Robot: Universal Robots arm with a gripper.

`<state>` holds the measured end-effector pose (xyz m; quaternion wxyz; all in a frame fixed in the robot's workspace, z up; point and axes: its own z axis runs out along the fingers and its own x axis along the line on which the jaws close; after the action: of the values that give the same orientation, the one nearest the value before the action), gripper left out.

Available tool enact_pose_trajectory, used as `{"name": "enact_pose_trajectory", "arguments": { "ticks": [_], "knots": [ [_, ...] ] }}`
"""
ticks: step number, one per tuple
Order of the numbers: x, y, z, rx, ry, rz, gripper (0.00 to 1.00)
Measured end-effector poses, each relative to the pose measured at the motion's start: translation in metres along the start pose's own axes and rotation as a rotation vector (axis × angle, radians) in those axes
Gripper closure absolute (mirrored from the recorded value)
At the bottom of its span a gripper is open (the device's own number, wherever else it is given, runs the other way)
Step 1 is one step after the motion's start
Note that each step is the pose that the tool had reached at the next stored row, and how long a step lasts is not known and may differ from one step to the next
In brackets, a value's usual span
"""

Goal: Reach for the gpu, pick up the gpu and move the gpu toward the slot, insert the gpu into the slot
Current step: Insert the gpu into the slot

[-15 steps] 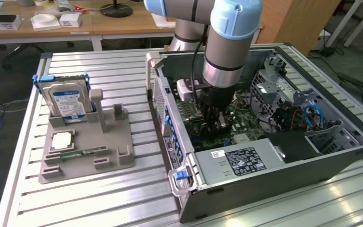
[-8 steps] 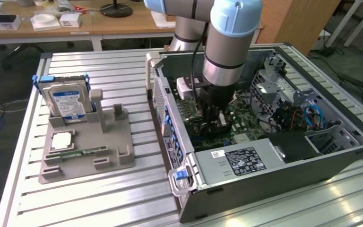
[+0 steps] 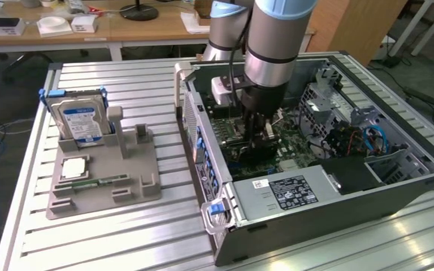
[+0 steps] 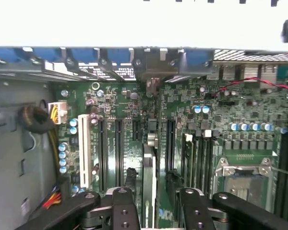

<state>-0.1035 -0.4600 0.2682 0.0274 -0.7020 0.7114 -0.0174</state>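
Note:
The gpu (image 4: 149, 172) stands edge-on on the green motherboard (image 4: 120, 103), a thin dark card running toward the case's rear wall. Its slot is hidden under it, between neighbouring black slots (image 4: 119, 148). My gripper (image 4: 151, 181) straddles the card from above. Its fingers (image 4: 130, 176) stand a little off each face of the card, so it is open and grips nothing. In the exterior view the gripper (image 3: 259, 134) hangs low inside the open computer case (image 3: 202, 141), with the dark gpu (image 3: 260, 151) just below it.
Outside the case, a grey holder (image 3: 104, 180) carries a blue-labelled hard drive (image 3: 81, 121) and a small green memory stick (image 3: 96, 182). Inside are the processor socket (image 4: 245, 177), a cable bundle (image 4: 36, 120), the drive cage (image 3: 330, 107) and the labelled power supply (image 3: 293, 192).

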Motion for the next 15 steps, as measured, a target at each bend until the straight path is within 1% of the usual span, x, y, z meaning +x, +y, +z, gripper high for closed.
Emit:
{"name": "enact_pose_trajectory", "arguments": {
  "ticks": [1, 3, 4, 5, 6, 8, 15],
  "knots": [
    [0.0, 0.0003, -0.0017, 0.0012, 0.0003, 0.0, 0.62],
    [0.0, 0.001, -0.0017, 0.0034, 0.0, 0.0, 0.75],
    [0.0, 0.001, -0.0017, 0.0034, 0.0, 0.0, 0.75],
    [0.0, 0.001, -0.0017, 0.0035, 0.0, 0.0, 0.8],
    [0.0, 0.001, -0.0017, 0.0035, 0.0001, 0.0, 0.8],
    [0.0, 0.001, -0.0017, 0.0034, 0.0001, 0.0, 0.9],
    [0.0, 0.0011, -0.0017, 0.0034, 0.0001, 0.0, 0.9]
  ]
}}
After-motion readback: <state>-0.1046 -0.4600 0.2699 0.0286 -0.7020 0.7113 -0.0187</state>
